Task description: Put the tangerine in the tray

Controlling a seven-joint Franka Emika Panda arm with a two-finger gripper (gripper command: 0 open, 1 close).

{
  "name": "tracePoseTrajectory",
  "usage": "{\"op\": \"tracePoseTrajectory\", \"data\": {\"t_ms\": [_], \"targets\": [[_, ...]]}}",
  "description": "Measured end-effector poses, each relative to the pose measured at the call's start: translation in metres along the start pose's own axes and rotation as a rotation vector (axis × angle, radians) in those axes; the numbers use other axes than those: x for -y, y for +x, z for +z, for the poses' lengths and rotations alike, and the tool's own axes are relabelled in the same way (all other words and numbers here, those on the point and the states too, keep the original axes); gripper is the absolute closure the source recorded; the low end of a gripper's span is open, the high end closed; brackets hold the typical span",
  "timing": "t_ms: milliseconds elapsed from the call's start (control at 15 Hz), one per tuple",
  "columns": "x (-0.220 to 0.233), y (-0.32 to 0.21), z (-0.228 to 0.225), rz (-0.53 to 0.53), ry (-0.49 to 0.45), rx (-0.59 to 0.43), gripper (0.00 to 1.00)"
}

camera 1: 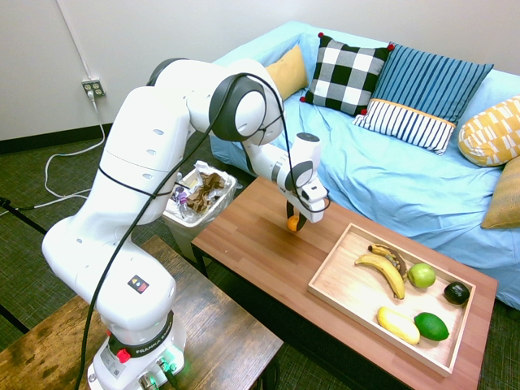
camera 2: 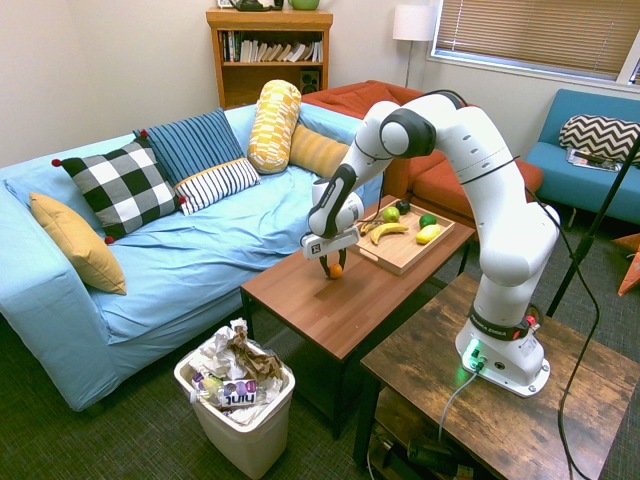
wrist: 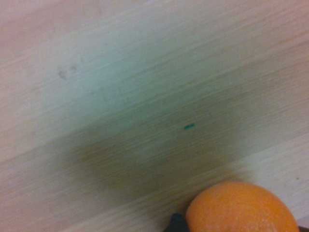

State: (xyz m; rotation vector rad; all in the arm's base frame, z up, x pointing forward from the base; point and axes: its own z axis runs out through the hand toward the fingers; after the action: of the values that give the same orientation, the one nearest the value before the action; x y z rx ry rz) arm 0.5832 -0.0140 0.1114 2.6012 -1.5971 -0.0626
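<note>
The arm bends over and its gripper (camera 1: 296, 220) points downward, the fingers closed on the one tangerine (camera 1: 292, 223), at the reddish-brown table (camera 1: 264, 252). At four o'clock from it in the first exterior view, one tray (camera 1: 357, 305) contains two bananas (camera 1: 383, 274), one green apple (camera 1: 422, 275), one dark fruit (camera 1: 457, 292), one green fruit (camera 1: 431, 327), one yellow fruit (camera 1: 398, 325).

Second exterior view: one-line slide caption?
Franka gripper closed on the tangerine at the coffee table, fruit-filled wooden tray beyond.
</note>
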Motion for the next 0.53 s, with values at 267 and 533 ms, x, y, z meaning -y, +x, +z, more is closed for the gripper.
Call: {"op": "tracePoseTrajectory", "data": {"t_ms": [267, 533], "targets": [[-0.030, 0.046, -0.063, 0.051, 0.064, -0.046, 1.00], [-0.105, 0.130, -0.104, 0.175, 0.099, -0.082, 1.00]]}}
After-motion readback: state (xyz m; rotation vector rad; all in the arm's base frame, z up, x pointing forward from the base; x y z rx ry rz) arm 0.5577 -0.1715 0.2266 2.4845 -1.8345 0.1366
